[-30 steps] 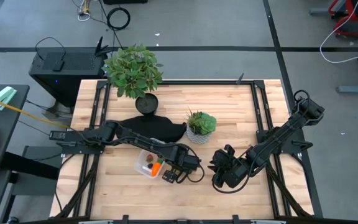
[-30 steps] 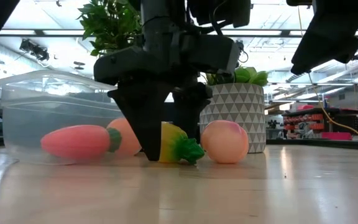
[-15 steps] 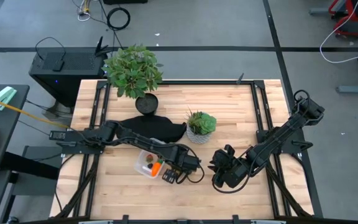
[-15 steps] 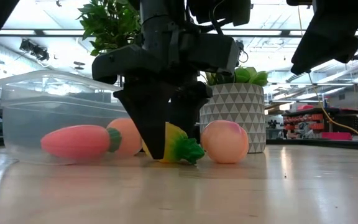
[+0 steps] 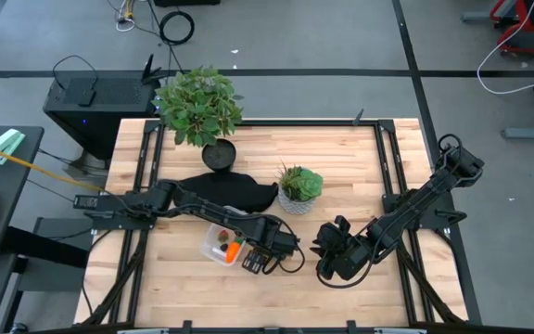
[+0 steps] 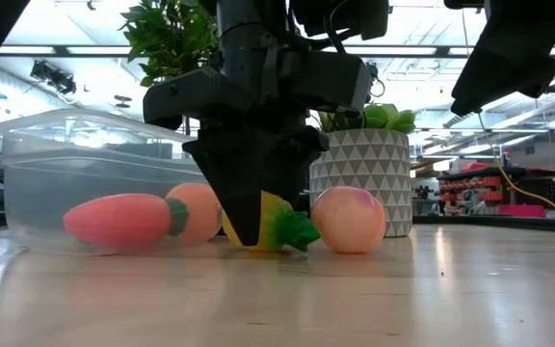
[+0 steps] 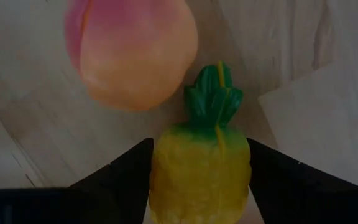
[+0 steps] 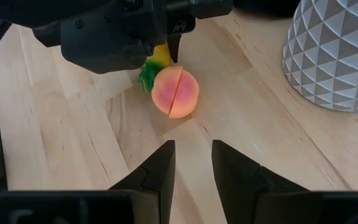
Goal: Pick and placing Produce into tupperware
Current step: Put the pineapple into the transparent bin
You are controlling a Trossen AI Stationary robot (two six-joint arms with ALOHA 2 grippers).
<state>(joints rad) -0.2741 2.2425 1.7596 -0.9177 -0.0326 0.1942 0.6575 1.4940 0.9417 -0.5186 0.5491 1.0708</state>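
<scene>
While your left pincer [image 7: 199, 186] stands straddling the yellow piece [image 7: 200, 167], one dark finger on each flank, you can see the gap at both sides is all but gone, though I can't call it a firm grip yet. The piece sits on the bench [image 6: 355, 299], green stem [image 7: 213, 99] pointing away from the wrist, body plump and pineapple-like with a seam down the middle. Just beside it, near enough to nearly touch, lies the pink-red fruit [image 6: 349, 220], round, blushing from pink to orange. Further out, the tupperware [image 5: 219, 244] already holds the carrot [image 6: 121, 219] and a round orange [image 6: 198, 212] behind its clear wall. So I'd judge you partway: several in, two on the bench. Your right pincer [image 8: 190, 163] hangs partly open and empty, looking at the pink-red fruit.
</scene>
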